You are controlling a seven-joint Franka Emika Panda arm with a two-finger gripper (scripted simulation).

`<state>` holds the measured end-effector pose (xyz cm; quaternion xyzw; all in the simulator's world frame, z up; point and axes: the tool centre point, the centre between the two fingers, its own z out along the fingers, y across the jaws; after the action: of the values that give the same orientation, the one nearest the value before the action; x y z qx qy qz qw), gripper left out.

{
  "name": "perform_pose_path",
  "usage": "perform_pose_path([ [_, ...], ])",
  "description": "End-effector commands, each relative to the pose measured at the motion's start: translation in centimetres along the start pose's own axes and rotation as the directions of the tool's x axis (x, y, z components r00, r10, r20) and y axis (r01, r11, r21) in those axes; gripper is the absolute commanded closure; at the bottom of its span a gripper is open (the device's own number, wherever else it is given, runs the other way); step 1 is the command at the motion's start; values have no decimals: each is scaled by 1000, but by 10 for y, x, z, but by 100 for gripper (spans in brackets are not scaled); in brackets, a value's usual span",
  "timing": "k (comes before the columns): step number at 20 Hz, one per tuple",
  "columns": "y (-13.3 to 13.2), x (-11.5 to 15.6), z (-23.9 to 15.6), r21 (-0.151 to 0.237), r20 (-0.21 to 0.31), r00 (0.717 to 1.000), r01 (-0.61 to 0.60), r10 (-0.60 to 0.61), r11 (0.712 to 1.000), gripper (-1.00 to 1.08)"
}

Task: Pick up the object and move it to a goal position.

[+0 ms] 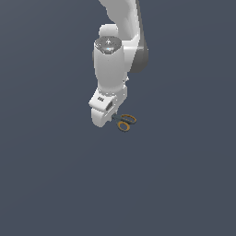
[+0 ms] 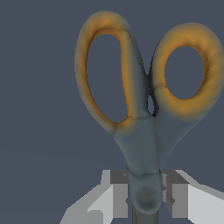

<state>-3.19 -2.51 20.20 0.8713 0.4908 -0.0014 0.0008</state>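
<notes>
Scissors [image 2: 142, 144], unlabelled, pivot pinched between nearly closed jaws, orange loops [image 1: 125, 122] beside white arm [image 1: 110, 69].

The scissors [image 2: 144, 144] sit between the hand's [image 2: 146, 199] fingers.

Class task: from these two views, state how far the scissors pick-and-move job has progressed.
Done: the gripper has reached the scissors, its fingers flanking the pivot. In hand: the grasp; whether the fingers press the scissors is unclear. Left: the carry; no goal marker is visible.
</notes>
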Motion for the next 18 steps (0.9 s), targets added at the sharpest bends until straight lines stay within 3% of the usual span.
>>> perform_pose_path([
  [1,-10,3,-29,-1,0,1000,0,0,1000,108],
  [11,-46,16,-141,0,-3,1000,1,-1,1000,108],
  [18,-63,22,-197,0,-3,1000,0,0,1000,108],
])
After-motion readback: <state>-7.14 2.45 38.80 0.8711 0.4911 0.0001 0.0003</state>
